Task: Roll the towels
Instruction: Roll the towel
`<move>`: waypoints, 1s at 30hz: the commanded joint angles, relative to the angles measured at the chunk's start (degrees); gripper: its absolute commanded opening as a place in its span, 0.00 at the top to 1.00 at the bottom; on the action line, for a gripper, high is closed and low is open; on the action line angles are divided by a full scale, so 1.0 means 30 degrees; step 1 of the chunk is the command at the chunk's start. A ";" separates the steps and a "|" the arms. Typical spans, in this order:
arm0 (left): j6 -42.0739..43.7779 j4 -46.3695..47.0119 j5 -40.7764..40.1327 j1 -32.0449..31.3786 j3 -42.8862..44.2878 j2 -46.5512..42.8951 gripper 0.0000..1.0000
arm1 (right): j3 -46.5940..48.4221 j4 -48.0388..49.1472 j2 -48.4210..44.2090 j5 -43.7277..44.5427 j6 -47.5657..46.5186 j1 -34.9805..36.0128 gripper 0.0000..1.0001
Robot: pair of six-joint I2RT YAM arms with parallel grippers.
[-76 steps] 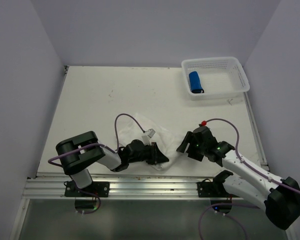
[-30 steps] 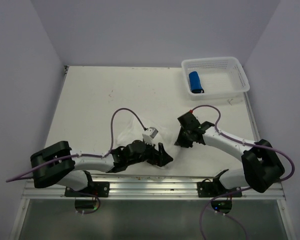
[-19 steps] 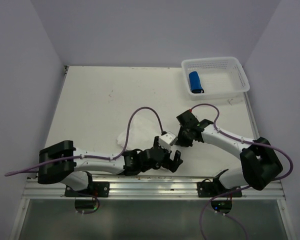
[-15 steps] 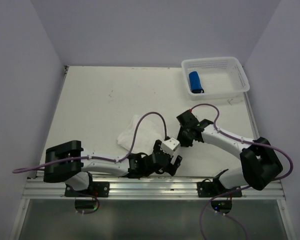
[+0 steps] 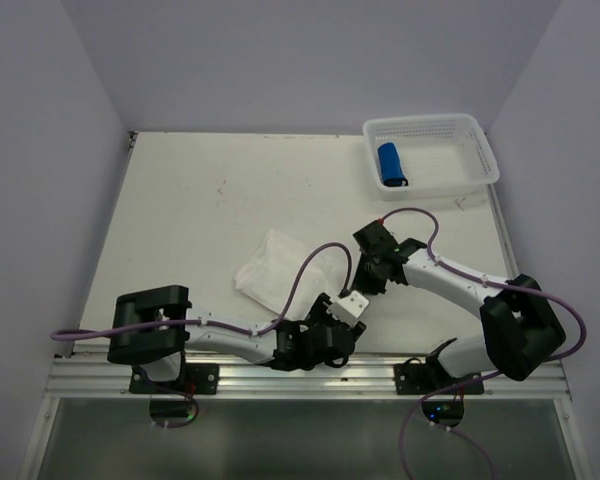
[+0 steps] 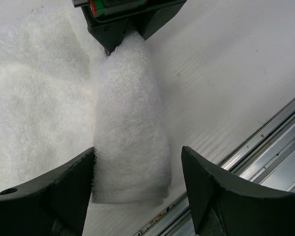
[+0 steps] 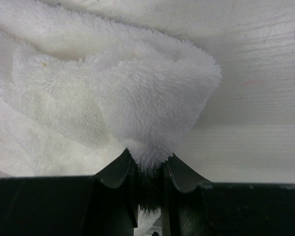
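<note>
The white towel (image 5: pixel 269 266) lies bunched on the table, and a folded strip of it (image 6: pixel 130 123) runs toward the near edge. My right gripper (image 7: pixel 150 164) is shut on that strip's far end, also seen from above (image 5: pixel 370 274). My left gripper (image 6: pixel 137 172) is open and straddles the strip's near end; its left finger (image 6: pixel 49 196) touches the cloth, while the right finger (image 6: pixel 221 196) stands clear. From above, the left gripper (image 5: pixel 338 330) sits low by the front rail. The blue towel (image 5: pixel 391 163) lies rolled in the basket.
The white perforated basket (image 5: pixel 475 150) stands at the back right corner. A metal rail (image 6: pixel 265 142) runs along the table's near edge, just right of my left gripper. A purple cable loops over the towel from my left arm.
My left gripper has turned and opened. The right gripper has closed on the towel.
</note>
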 commanded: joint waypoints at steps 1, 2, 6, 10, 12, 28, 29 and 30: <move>-0.0628 0.0317 -0.1010 -0.0250 0.0199 0.0279 0.28 | 0.0757 -0.0800 -0.0250 -0.0160 -0.0248 0.0014 0.99; -0.1065 -0.0119 -0.1098 -0.0250 0.0228 0.0483 0.32 | 0.0845 -0.0829 -0.0221 -0.0160 -0.0277 -0.0015 0.99; -0.2794 -0.2699 -0.2530 -0.0279 0.0492 0.0720 0.50 | 0.0992 -0.0946 -0.0075 -0.0102 -0.0394 0.0014 0.97; -0.3499 -0.3141 -0.2651 -0.0279 0.0054 0.0661 0.75 | 0.1138 -0.1092 0.0159 0.0045 -0.0511 -0.0015 0.89; -0.3939 -0.3229 -0.2593 -0.0279 -0.0122 0.0661 0.87 | 0.1343 -0.1268 0.0306 0.0075 -0.0629 -0.0015 0.84; -0.5405 -0.1150 -0.0631 -0.0279 -0.2232 -0.1535 1.00 | 0.1842 -0.1972 0.1478 0.1334 -0.1595 -0.1157 0.43; -0.5463 -0.1149 -0.0485 -0.0279 -0.2290 -0.1536 1.00 | 0.1871 -0.1943 0.1536 0.1334 -0.1625 -0.1361 0.41; -0.5550 -0.1178 -0.0425 -0.0279 -0.2320 -0.1594 1.00 | 0.1900 -0.1913 0.1566 0.1305 -0.1712 -0.1421 0.40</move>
